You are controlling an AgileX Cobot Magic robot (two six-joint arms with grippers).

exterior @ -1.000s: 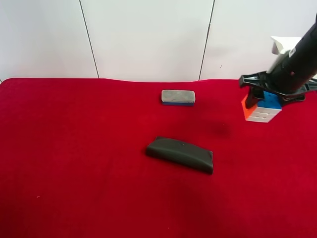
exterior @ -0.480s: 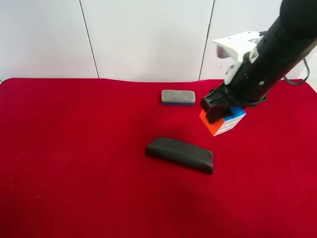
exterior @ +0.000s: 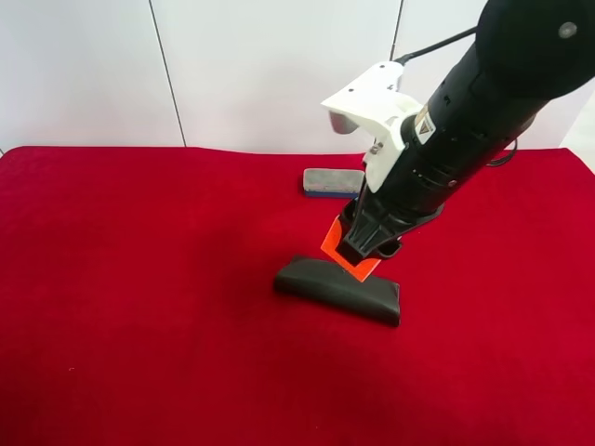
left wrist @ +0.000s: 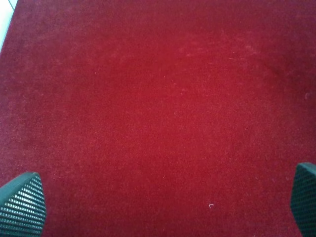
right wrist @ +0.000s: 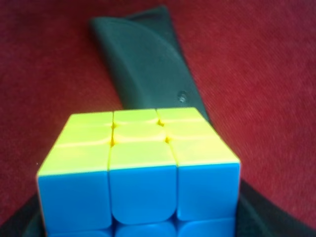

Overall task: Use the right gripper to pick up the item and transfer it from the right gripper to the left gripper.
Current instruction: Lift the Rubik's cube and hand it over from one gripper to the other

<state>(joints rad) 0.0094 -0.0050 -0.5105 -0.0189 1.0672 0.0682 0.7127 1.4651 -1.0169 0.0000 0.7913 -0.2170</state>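
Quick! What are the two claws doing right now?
Right gripper: shut on the puzzle cube.
Left gripper: open, holding nothing.

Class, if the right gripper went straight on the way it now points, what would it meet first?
Probably the dark case, lying just ahead of the held cube; the gap is unclear.

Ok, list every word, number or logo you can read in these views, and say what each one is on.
No text can be read in any view.
Small yellowish sticker on the black arm: too small and blurred to read.
The cube, the dark case, the eraser and the red cloth: no print shows.
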